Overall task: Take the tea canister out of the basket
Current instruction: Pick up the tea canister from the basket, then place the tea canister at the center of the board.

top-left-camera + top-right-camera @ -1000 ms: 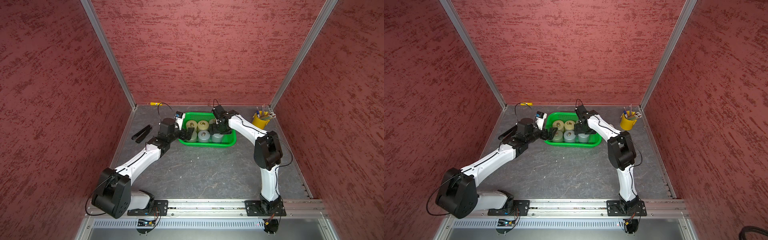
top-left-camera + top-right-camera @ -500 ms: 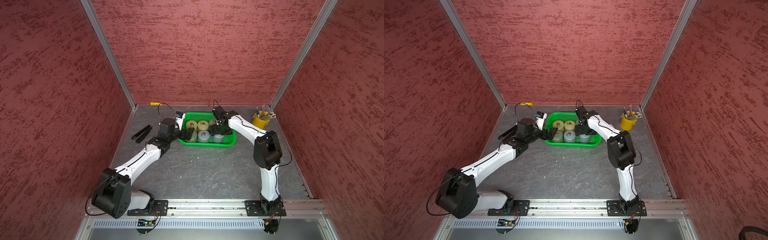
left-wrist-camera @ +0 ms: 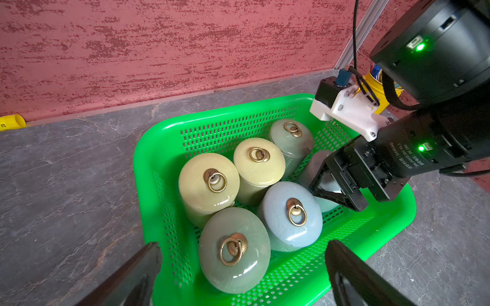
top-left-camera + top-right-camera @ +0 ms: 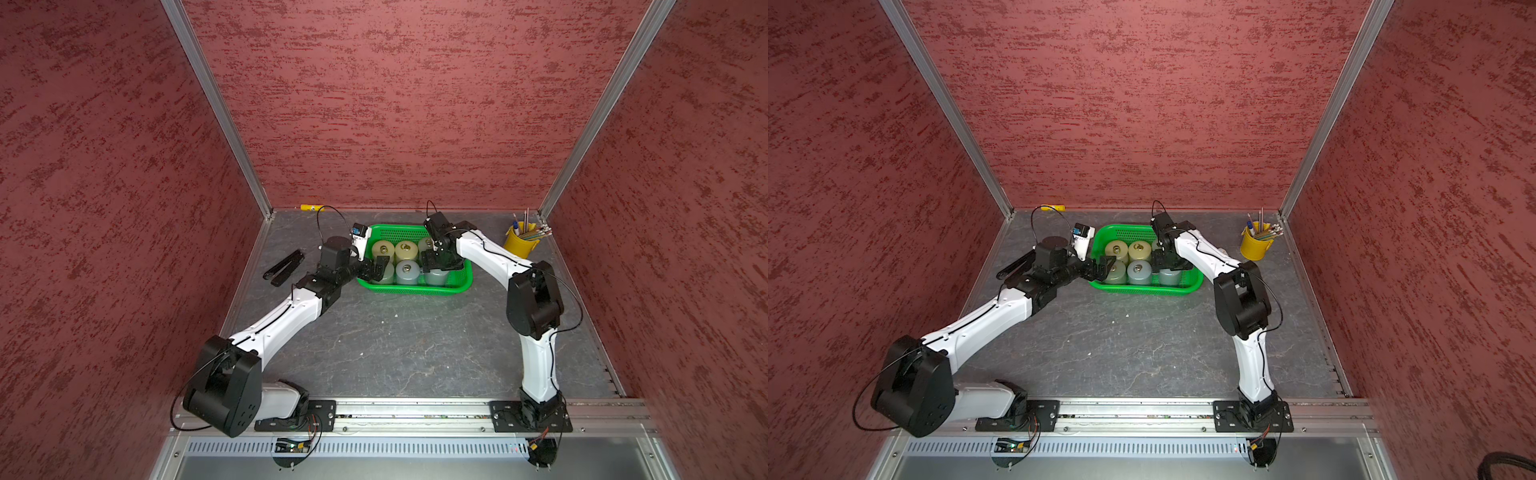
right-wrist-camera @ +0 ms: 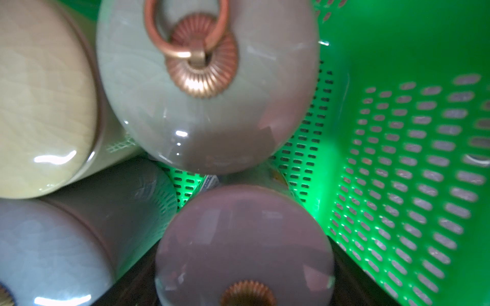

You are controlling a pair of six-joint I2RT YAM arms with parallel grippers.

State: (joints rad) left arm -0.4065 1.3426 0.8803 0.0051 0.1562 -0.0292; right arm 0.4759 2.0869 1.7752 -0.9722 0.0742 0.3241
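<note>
Left wrist view is showing nothing taken out yet: six tea canisters (image 3: 209, 182) are standing inside the one basket (image 3: 143, 172). The corner canister (image 5: 244, 230) is being straddled by the right gripper (image 4: 437, 268); whether its fingers are clamping cannot be told. Fingers of the left gripper (image 3: 244, 247) are being held wide apart at the basket's end.

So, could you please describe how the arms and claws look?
Both the left arm and right arm have white shells, black joints and thin black cables. The left claw and right claw are black; green lights glow on the right wrist.
</note>
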